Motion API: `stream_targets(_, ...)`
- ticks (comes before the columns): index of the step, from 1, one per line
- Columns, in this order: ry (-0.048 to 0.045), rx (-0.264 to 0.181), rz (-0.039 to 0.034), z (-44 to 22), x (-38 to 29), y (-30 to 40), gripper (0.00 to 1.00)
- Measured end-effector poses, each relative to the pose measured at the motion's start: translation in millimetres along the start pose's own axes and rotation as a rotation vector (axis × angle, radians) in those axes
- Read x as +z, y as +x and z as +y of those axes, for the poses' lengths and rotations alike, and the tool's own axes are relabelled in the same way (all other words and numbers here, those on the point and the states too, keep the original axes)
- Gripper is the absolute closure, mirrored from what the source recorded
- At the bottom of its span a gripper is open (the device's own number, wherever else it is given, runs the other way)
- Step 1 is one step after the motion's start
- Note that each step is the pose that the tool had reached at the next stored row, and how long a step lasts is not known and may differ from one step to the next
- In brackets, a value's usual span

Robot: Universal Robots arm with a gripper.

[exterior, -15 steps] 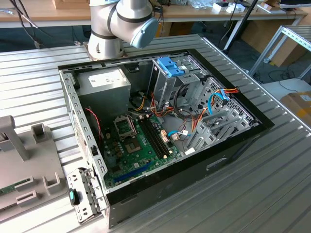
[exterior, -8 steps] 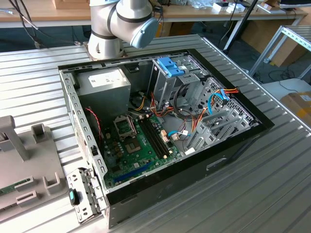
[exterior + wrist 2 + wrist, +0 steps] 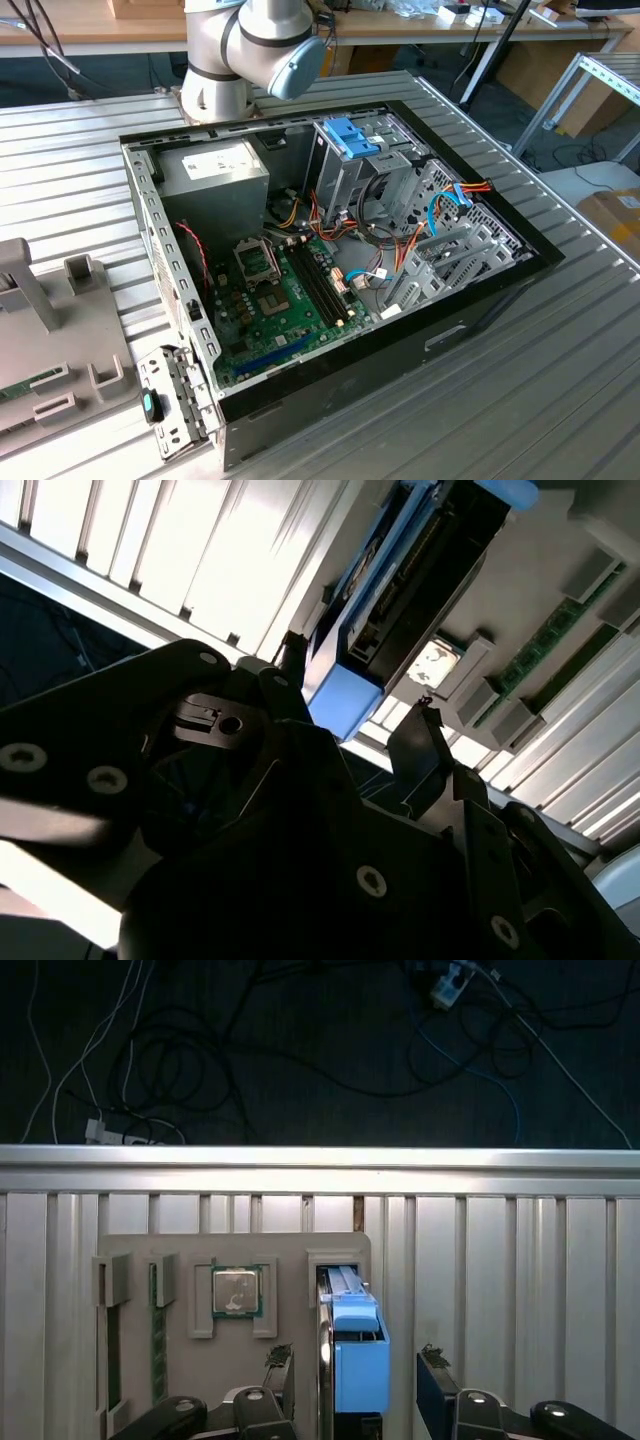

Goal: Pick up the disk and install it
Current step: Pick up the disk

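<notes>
A ribbed metal tabletop [image 3: 520,1290] is carrying your work, dark floor [image 3: 330,1120] and loose cables [image 3: 200,1050] lying beyond it, and the disk [image 3: 352,1315] is standing on edge in a slot of the grey fixture tray [image 3: 180,1245]. Your gripper [image 3: 357,1360] is hovering with fingers [image 3: 435,1380] spread wide either side of it. You are probably handling a stiff, weighty, knock-sensitive drive, so its flat faces are looking safest to pinch.

— What's the arm [image 3: 207,62] like?
— Silver-grey, with fat round joints [image 3: 262,30]; one has a pale blue cap [image 3: 297,66].
— And the gripper [image 3: 356,1360]?
— Black all over, studded with silver screws [image 3: 371,881].
</notes>
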State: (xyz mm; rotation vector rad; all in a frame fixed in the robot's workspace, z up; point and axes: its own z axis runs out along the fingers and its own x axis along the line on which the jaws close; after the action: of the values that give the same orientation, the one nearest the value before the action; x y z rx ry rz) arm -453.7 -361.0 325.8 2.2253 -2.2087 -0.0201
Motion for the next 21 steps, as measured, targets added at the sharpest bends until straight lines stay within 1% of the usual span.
stream_targets(3, 0.0001, 0.0, 0.0, -0.1, 5.2, 0.1, 0.4)
stream_targets(5, -0.0001, 0.0, 0.0001, -0.1, 6.5, 0.1, 0.4)
stream_targets(7, -0.0001, 0.0, 0.0001, 0.8, 9.4, 0.1, 0.4)
stream_targets(8, 0.0002, 0.0, 0.0, 1.5, 11.9, 0.1, 0.4)
stream_targets(10, -0.0003, 0.0, 0.0001, 1.6, 12.7, 0.1, 0.4)
stream_targets(13, 0.0002, 0.0, -0.0001, 1.5, 16.2, 0.1, 0.4)
stream_targets(21, 0.0018, 0.0, 0.0, 2.0, 18.0, 0.1, 0.4)
